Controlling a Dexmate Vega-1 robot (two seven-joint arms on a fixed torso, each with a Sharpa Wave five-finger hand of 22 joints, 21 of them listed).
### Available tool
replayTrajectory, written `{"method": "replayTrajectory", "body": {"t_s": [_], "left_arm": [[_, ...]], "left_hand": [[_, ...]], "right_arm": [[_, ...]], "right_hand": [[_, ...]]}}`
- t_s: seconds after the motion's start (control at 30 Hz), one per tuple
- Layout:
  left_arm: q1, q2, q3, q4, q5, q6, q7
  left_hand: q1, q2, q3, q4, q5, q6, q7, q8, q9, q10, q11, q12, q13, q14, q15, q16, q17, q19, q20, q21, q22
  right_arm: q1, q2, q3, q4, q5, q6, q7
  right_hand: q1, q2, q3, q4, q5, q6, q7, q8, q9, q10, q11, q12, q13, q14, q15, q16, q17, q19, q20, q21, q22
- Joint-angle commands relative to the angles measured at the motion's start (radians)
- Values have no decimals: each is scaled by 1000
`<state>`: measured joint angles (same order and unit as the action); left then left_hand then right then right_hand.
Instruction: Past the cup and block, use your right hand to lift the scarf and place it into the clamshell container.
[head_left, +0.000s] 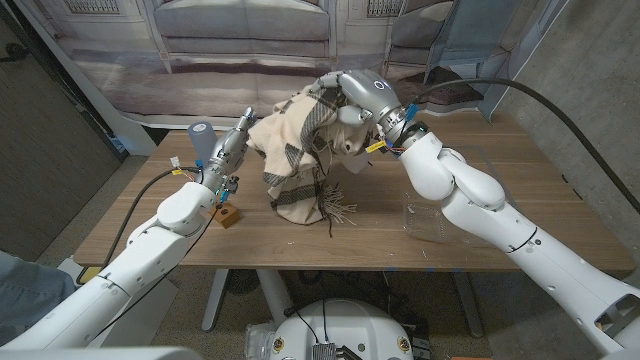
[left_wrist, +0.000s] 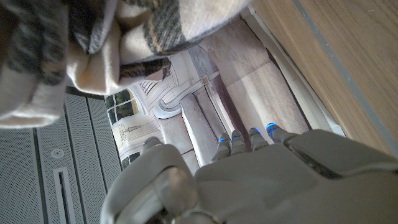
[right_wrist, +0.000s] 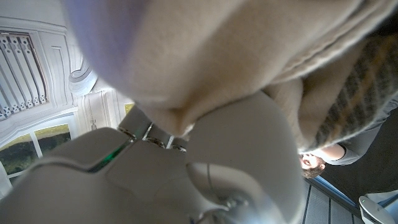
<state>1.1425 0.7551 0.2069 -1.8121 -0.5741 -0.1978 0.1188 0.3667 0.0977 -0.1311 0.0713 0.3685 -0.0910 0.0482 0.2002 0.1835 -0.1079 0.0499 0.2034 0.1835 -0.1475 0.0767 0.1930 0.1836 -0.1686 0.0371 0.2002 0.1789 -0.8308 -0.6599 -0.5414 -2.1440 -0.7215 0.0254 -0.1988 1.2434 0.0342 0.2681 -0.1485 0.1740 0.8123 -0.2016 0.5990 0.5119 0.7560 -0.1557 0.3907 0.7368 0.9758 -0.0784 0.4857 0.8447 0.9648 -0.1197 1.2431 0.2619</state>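
A cream scarf (head_left: 298, 160) with dark plaid stripes hangs bunched above the table, its fringe (head_left: 336, 210) brushing the wood. My right hand (head_left: 347, 100) grips its top, well above the table. In the right wrist view the scarf (right_wrist: 217, 56) drapes over my right hand (right_wrist: 217, 168). My left hand (head_left: 234, 142) reaches up beside the scarf's left edge with fingers straight, holding nothing. In the left wrist view the scarf (left_wrist: 87, 43) hangs just beyond my left hand (left_wrist: 261, 180). The clear clamshell container (head_left: 440, 215) lies on the table under my right forearm.
A pale blue cup (head_left: 200, 138) stands at the table's back left, behind my left arm. A small wooden block (head_left: 230, 216) sits under my left wrist. A backdrop printed with a sofa (head_left: 240, 40) hangs behind the table. Part of a person (right_wrist: 314, 163) appears in the right wrist view.
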Motion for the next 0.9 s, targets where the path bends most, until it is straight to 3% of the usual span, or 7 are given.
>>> {"method": "replayTrajectory", "body": {"t_s": [0.03,0.47,0.9], "left_arm": [[-17,5,6,-4,2,14,-5],[-45,-6,24,17,3,8,-24],[-72,-15,43,43,2,8,-40]], "left_hand": [[12,-4,-9,1,-5,1,3,-2,5,-2,4,0,4,1,-1,-2,2,-111,3,2,5],[14,-3,-11,1,-5,2,4,-2,5,-3,4,0,4,1,-1,-2,2,-112,3,2,5],[15,-2,-13,2,-5,2,3,-2,5,-2,4,0,4,1,-1,-2,2,-112,3,2,5]], "right_arm": [[-13,-6,29,-31,8,-31,-5],[-69,-41,103,-125,-2,-101,-2],[-174,-100,241,-219,77,-158,18]], "right_hand": [[89,98,8,4,6,7,0,5,4,16,-1,-9,5,152,-152,-4,1,-31,-103,18,-2],[89,97,9,4,6,7,0,3,4,23,0,-22,13,158,-152,-8,4,-39,-103,44,-12],[89,96,10,4,7,9,-1,1,2,22,-4,-34,22,157,-151,-10,13,-48,-103,63,-23]]}}
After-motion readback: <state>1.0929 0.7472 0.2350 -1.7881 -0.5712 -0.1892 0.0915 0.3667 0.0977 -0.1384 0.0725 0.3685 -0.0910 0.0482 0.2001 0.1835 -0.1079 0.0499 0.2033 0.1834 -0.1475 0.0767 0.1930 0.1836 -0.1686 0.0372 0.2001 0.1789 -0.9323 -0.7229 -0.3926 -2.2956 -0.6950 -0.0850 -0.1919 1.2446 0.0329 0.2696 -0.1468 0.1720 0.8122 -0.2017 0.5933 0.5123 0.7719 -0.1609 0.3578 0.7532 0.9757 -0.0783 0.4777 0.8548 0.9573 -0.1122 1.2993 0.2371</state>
